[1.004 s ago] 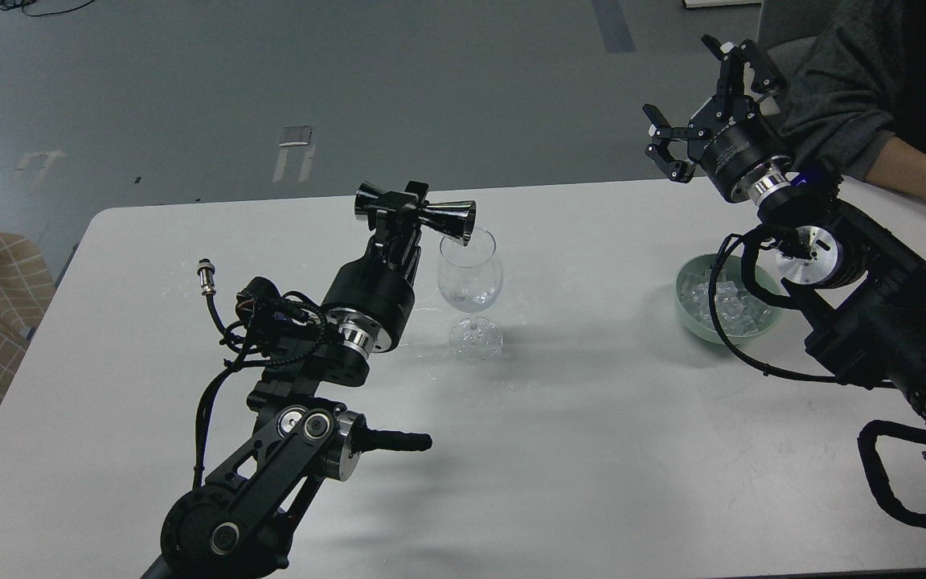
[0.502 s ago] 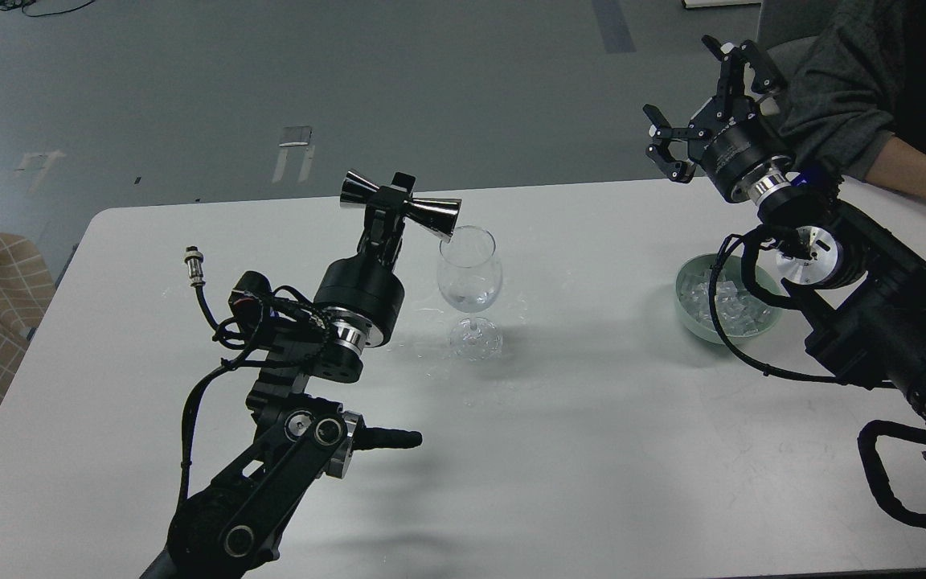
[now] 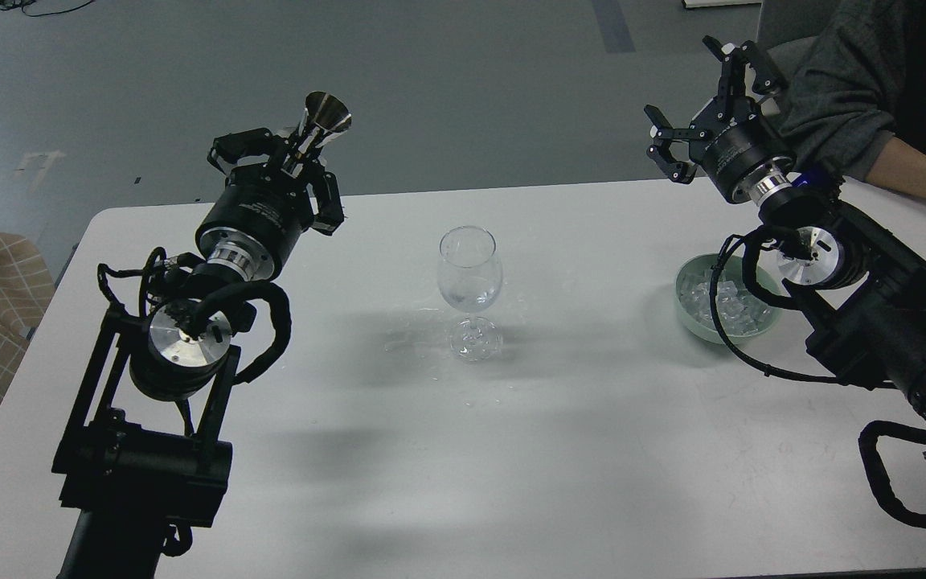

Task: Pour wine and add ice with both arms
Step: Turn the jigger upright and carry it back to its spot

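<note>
Clear stemmed wine glass (image 3: 469, 281) upright mid-surface, used as ref for everything else. White surface (image 3: 575, 450) carries it; a few wet spots around the foot. Wine (image 3: 469, 299): thin clear layer low in the bowl, barely visible.

Left gripper (image 3: 290, 157) well left of glass and beyond it, raised over the far-left surface edge. Fingers clenched on a shiny metal jigger (image 3: 323, 121), cone mouth tilted up and to the right, away from the glass. No contact w/ glass.

Right gripper (image 3: 700, 108) well right of glass, up high past the far edge, fingers (image 3: 676, 165) spread wide, nothing between them.

Ice (image 3: 724, 304): pile of clear cubes in a pale green bowl (image 3: 692, 318), right of glass on the surface, partly hidden behind right arm joint + cable loop. Bowl sits below and nearer than the right gripper, not touching it.

Grey-sleeved human arm (image 3: 849, 96) far right of glass, just behind right gripper.
</note>
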Motion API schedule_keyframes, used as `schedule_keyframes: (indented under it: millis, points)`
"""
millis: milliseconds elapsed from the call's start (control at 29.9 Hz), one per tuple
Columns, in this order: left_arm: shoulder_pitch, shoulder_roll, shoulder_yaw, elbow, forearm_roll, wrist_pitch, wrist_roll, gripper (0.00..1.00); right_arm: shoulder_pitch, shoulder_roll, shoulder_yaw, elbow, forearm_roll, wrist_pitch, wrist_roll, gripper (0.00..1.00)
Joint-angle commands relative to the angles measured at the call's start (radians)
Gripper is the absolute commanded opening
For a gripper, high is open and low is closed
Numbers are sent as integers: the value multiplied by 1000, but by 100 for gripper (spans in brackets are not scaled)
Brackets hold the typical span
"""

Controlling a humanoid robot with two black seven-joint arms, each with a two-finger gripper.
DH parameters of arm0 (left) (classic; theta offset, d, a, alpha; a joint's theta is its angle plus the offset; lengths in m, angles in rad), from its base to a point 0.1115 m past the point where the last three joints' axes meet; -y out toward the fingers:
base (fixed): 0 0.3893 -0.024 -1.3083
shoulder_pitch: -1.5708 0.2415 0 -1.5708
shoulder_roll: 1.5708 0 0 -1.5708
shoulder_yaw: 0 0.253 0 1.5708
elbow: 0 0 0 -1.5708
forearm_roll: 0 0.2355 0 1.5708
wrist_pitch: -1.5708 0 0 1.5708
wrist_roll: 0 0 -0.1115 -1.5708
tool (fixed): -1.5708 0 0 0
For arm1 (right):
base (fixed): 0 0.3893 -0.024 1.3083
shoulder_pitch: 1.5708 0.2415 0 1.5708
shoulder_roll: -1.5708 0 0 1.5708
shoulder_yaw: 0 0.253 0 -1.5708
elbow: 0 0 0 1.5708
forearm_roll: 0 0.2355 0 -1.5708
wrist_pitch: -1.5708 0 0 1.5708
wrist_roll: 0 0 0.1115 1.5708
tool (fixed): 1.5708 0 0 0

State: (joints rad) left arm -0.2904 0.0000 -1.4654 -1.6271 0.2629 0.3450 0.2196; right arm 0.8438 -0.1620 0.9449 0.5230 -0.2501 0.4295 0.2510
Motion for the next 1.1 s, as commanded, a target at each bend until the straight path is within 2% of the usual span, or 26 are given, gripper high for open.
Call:
schedule_keyframes:
  millis: [0,100,167,368,535,636,803,1071]
  points:
    - [63,0,-50,24,-111,-3,3,0,1,1,0,0,0,0,1,100]
    - [94,0,-58,58,-120,-32,3,0,1,2,0,0,0,0,-1,100]
    - [131,0,-79,114,-132,-98,3,3,0,2,0,0,0,0,-1,100]
    - [148,0,-99,236,-139,-205,-2,10,-5,1,0,0,0,0,-1,100]
    - [148,0,-118,283,-140,-221,3,21,-8,2,-2,0,0,0,-1,100]
    - [151,0,-121,325,-140,-263,1,27,-12,2,0,0,0,0,-1,100]
    - [165,0,-141,358,-140,-317,3,29,-12,1,0,0,0,0,-1,100]
    - [165,0,-141,377,-148,-325,6,35,-11,-2,0,0,0,0,-1,100]
